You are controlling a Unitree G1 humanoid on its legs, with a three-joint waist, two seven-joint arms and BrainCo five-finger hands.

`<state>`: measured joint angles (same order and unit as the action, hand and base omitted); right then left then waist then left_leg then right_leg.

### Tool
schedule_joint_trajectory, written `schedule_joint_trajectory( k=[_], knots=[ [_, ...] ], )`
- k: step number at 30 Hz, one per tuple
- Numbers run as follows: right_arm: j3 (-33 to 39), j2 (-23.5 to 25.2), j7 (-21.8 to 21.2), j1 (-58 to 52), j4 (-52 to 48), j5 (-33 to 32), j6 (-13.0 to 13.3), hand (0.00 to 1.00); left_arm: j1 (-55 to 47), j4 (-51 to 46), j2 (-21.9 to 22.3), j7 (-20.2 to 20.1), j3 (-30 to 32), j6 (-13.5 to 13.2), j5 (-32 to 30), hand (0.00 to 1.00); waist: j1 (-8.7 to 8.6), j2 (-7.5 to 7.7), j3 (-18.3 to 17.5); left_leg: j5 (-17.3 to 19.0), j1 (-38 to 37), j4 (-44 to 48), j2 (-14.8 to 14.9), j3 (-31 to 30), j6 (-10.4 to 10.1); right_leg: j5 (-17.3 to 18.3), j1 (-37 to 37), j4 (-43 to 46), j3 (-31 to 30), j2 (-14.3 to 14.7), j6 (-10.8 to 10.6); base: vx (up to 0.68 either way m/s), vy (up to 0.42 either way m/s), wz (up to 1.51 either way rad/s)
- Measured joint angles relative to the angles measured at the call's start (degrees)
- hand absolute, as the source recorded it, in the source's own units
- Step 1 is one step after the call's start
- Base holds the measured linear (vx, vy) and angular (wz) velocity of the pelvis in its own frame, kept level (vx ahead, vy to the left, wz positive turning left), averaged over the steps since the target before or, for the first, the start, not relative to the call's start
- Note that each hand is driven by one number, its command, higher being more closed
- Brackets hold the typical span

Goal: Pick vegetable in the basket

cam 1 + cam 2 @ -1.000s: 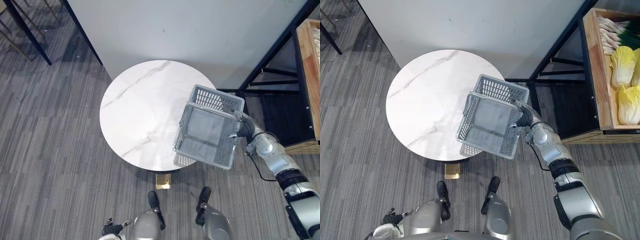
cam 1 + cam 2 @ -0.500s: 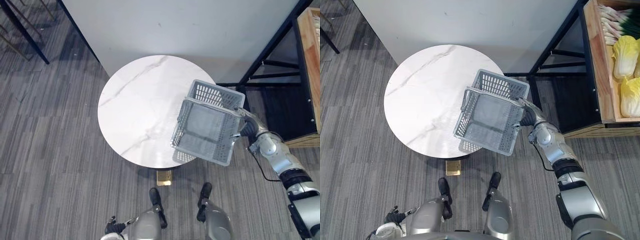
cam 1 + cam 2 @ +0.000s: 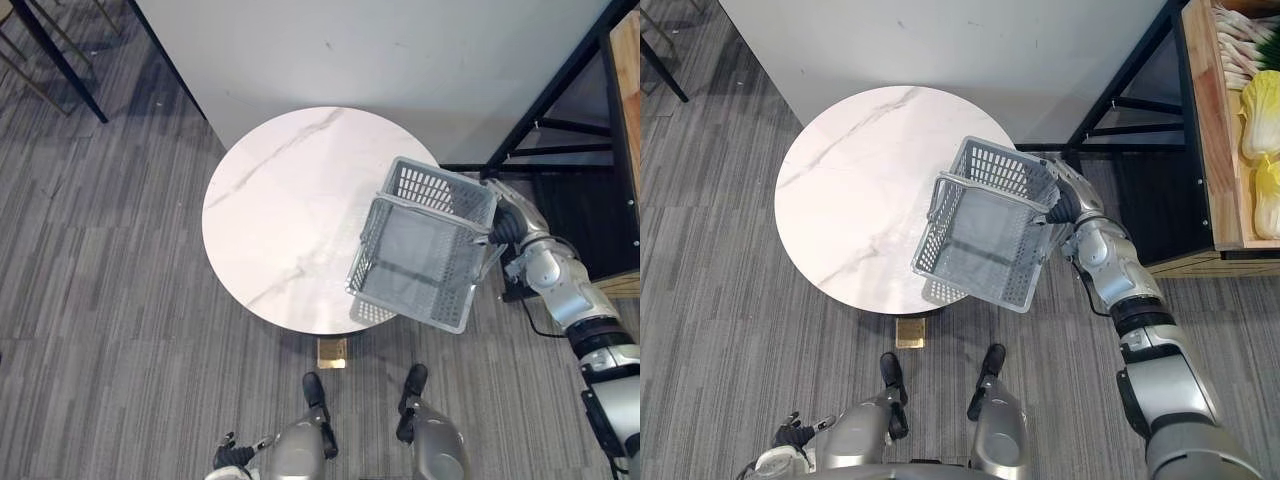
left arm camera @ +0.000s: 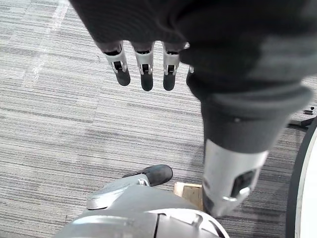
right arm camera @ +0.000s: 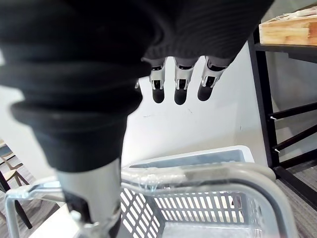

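My right hand [image 3: 1068,198] is open at the handle [image 5: 198,173] of a grey plastic basket [image 3: 985,245], which is over the right edge of the round white marble table [image 3: 270,200]. The basket is empty. Yellow-green cabbages [image 3: 1262,100] and pale leeks [image 3: 1240,35] lie in a wooden crate [image 3: 1210,120] on a shelf at the far right, well apart from the basket. Down by my side hangs my left hand [image 3: 790,435], open and holding nothing.
A black metal shelf frame [image 3: 1120,90] stands between the table and the crate. A grey wall [image 3: 380,50] runs behind the table. Dark chair legs [image 3: 50,60] stand at the far left on the striped grey carpet [image 3: 100,330].
The whole picture has shifted a little with the camera. My right hand has moved slightly farther away and up; the basket stays over the table's right edge.
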<state>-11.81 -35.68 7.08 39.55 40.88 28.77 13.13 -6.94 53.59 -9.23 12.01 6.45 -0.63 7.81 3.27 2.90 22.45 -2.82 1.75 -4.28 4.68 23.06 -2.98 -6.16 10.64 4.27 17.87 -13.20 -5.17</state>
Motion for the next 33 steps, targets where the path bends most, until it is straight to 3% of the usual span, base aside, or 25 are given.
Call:
schedule_joint_trajectory(
  k=[20,27,28,33],
  knots=[
    [-5.04,0.37,-2.36,2.09,0.01,0.61,-0.71,0.0,0.0,0.04,0.0,0.11,-1.84,-0.18,0.01,0.0,0.23,-1.15,0.64,-0.99,-0.08,-1.1,0.0,-0.41,0.15,0.0,0.06,0.05,0.45,0.08,0.01,0.01,-0.007,0.01],
    [-6.13,0.89,-2.57,4.72,0.57,0.59,-3.15,0.0,0.0,0.13,0.03,0.29,-2.21,-0.25,0.01,0.0,0.59,-2.03,1.37,-1.13,0.18,-1.1,0.05,-0.87,0.12,0.05,0.13,0.21,0.83,0.03,0.07,0.02,-0.016,0.02],
    [-6.64,1.06,-2.7,4.83,0.75,0.59,-3.24,1.0,0.0,0.19,0.03,0.29,-2.23,-0.31,0.02,0.0,0.65,-2.05,1.44,-1.17,0.31,-1.1,0.06,-1.0,0.12,0.06,0.21,0.23,0.94,0.01,0.09,0.03,-0.021,0.05],
    [-6.63,2.91,-2.88,5.51,4.56,0.56,-3.87,1.0,0.23,0.33,0.1,0.29,-2.87,-0.89,0.01,0.0,1.14,-2.01,1.63,-1.52,1.44,-1.09,0.05,-1.6,0.2,0.12,1.2,0.59,1.25,-0.13,0.15,0.03,-0.018,0.07]
  ],
)
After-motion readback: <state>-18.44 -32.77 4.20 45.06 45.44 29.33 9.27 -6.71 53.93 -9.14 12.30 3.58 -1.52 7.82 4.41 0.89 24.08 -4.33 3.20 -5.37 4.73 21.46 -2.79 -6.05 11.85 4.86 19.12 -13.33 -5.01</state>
